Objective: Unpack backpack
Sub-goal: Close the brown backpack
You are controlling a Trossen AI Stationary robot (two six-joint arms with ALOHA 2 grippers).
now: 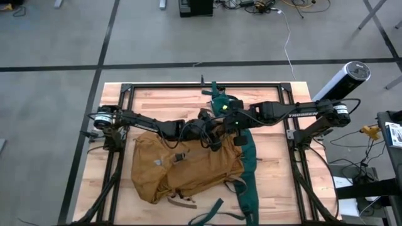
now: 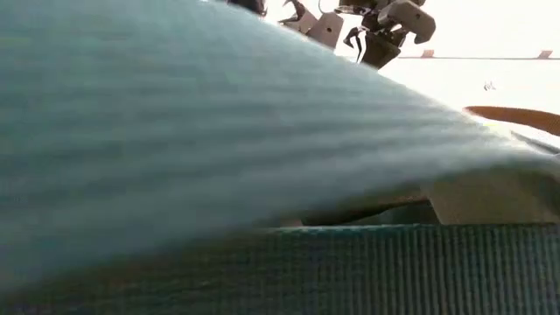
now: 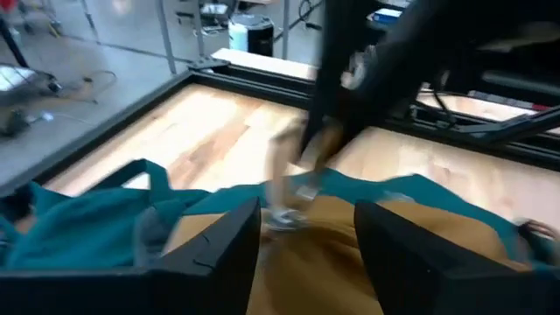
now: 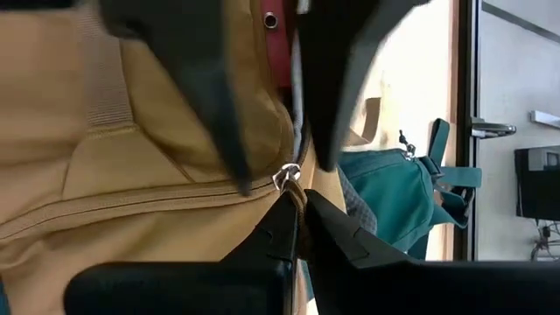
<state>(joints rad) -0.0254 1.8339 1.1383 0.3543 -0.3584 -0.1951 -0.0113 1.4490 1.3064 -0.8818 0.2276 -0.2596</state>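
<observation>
Backpack (image 1: 188,169): matt woven cloth, mustard-tan (straps ribbed green webbing). Zip pull (image 4: 287,178): shiny metal. Table (image 1: 270,163): smooth pale wood, dark metal frame.

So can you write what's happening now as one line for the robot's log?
step: opening backpack | right pincer: shut on zipper pull | left pincer: open, over the bag | nothing out yet

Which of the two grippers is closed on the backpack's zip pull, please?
The right gripper: its fingers pinch the zip pull on the tan backpack. The left gripper has its fingers spread apart above the fabric, holding nothing.
</observation>
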